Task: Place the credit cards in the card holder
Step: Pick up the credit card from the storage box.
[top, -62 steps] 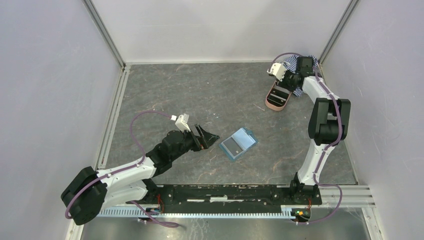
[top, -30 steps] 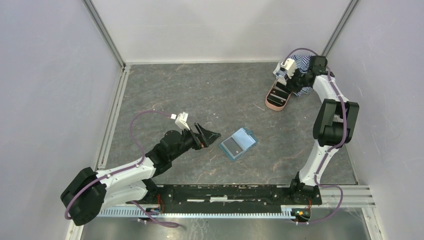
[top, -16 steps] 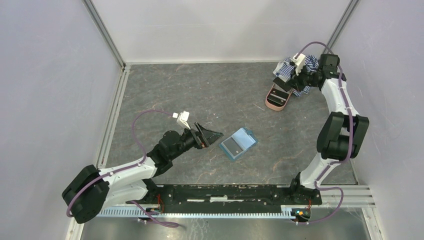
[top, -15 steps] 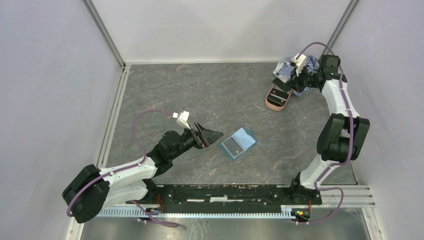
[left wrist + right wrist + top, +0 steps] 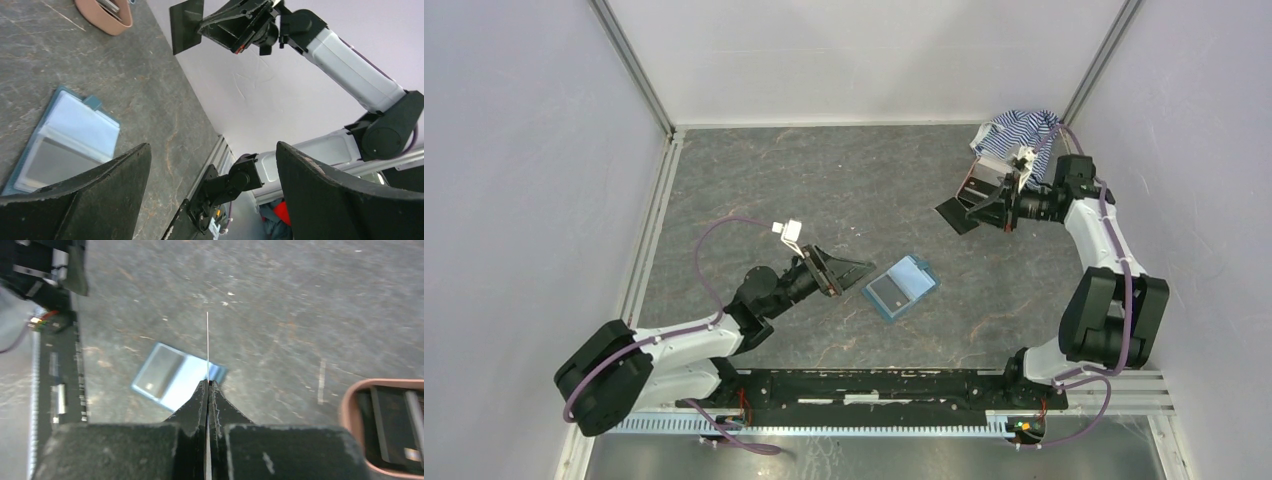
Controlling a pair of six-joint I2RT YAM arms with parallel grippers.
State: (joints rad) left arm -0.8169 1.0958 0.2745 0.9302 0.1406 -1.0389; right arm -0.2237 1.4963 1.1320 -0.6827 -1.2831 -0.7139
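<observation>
The teal-blue card holder (image 5: 902,286) lies open and flat on the grey floor, with its paler inside showing; it also shows in the left wrist view (image 5: 65,145) and the right wrist view (image 5: 172,375). My right gripper (image 5: 980,209) is shut on a dark grey credit card (image 5: 957,214), held in the air beyond the holder. The card (image 5: 207,345) appears edge-on in the right wrist view and as a dark rectangle (image 5: 186,26) in the left wrist view. My left gripper (image 5: 844,274) is open and empty just left of the holder.
A pink oval case (image 5: 385,425) with more dark cards inside lies behind the right gripper, half hidden in the top view (image 5: 977,181). A blue-white striped cloth (image 5: 1019,130) lies in the far right corner. Walls close in on three sides.
My right gripper has come away from the pink case with a dark card and moved nearer and leftward, toward the holder. The left arm has hardly moved.
</observation>
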